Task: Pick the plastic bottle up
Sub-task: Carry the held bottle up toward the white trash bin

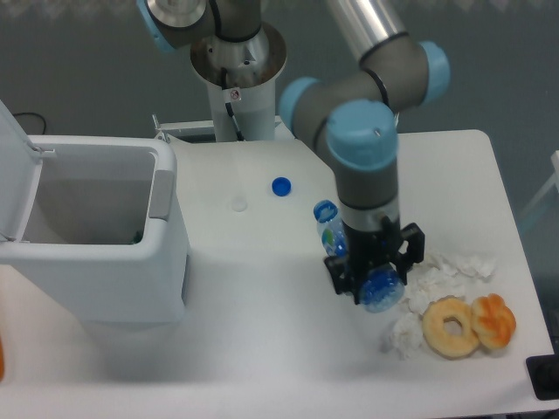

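Note:
The plastic bottle [332, 229], clear with a blue label and a blue screw cap, hangs lifted off the white table [262, 349], tilted with its cap toward the upper left. My gripper [374, 278] is shut on the bottle's lower half, and the arm's wrist hides much of the label. The bottle's base shows as a blue disc between the fingers.
A small loose blue cap [280, 186] lies near the table's back. Crumpled white tissue [441, 271] and two doughnuts [451, 326] [493, 319] sit at the right front. A white open-lid bin [92, 227] stands at the left.

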### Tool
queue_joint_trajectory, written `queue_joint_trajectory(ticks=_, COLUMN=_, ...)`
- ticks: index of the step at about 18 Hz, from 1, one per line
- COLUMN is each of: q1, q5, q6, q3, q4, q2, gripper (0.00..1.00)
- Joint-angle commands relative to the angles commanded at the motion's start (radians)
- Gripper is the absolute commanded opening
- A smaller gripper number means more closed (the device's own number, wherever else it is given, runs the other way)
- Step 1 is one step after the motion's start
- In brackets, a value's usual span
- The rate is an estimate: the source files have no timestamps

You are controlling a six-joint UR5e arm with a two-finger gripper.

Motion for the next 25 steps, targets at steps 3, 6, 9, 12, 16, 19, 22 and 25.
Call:
queue_joint_trajectory(ticks=3, q1=-0.026, q5=-0.005, q6=0.138, q3=0.002, q4=0.0, q2=0.032, gripper=0.77)
queue_joint_trajectory(ticks=6, q1=-0.075, q5=-0.03, q6=0.235, q3=0.002, q4=0.002, q2=0.041, gripper=0.77)
queue_joint_trajectory(ticks=9, q1=-0.084, q5=-0.128, q6=0.278, q3=0.002, q4=0.008, q2=0.066, gripper=0.77)
queue_joint_trajectory(ticks=12, q1=-0.078, q5=-0.221, q6=0.416, q3=-0.006, q4=-0.003, q2=0.092, gripper=0.77)
queue_joint_trajectory(ticks=16, q1=-0.075, q5=-0.247, q6=0.501, q3=-0.057, q4=-0.002, q2=0.127, gripper=0.77)
queue_joint_trajectory(ticks=19, q1=-0.074, q5=-0.267, q6=0.499, q3=-0.066, q4=-0.002, q2=0.127, gripper=0.77)
queue_joint_trajectory(ticks=22, q1=-0.071, q5=-0.27, q6=0.502, q3=-0.064, q4=-0.002, q2=0.126, gripper=0.77)
queue_joint_trajectory(ticks=25, q1=-0.069, q5=-0.279, q6=0.494, q3=-0.058, q4=-0.002, q2=0.126, gripper=0.77)
